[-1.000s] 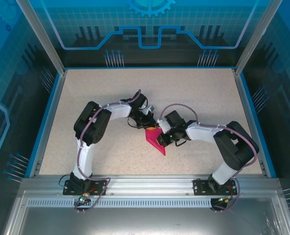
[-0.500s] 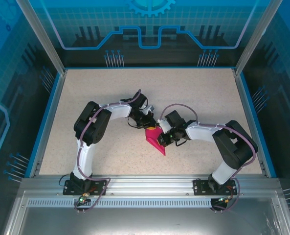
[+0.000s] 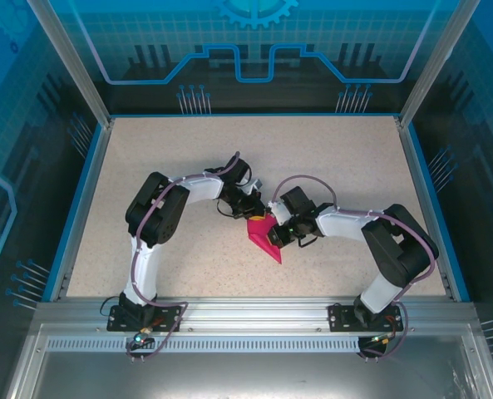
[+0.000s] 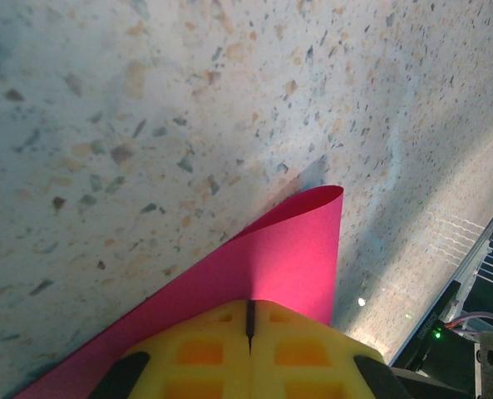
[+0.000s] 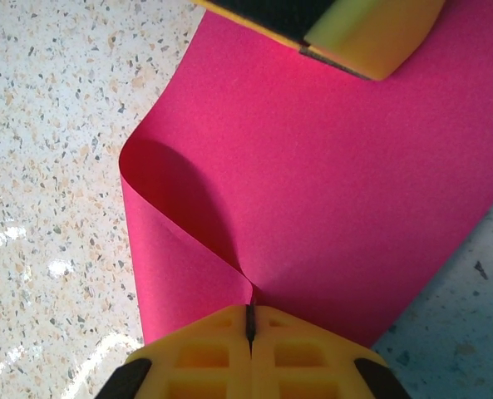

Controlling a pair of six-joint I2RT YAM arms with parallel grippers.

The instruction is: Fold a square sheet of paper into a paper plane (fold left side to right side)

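The square sheet of paper is magenta-pink and lies partly doubled over on the speckled table between the two arms. My left gripper is at its far edge, yellow fingers pressed together with the paper coming out from between them. My right gripper is shut at the sheet's right side. In the right wrist view the paper curls over in a soft loop at the left and runs into my right gripper. A yellow fingertip of the left gripper sits on the sheet's far edge.
Blue rails border the speckled table on the left, right and back. An aluminium beam carrying both arm bases runs along the near edge. Open tabletop lies behind and to either side of the arms.
The right arm has edged slightly to the left. The paper and the left arm have hardly moved, and both grippers stay shut.
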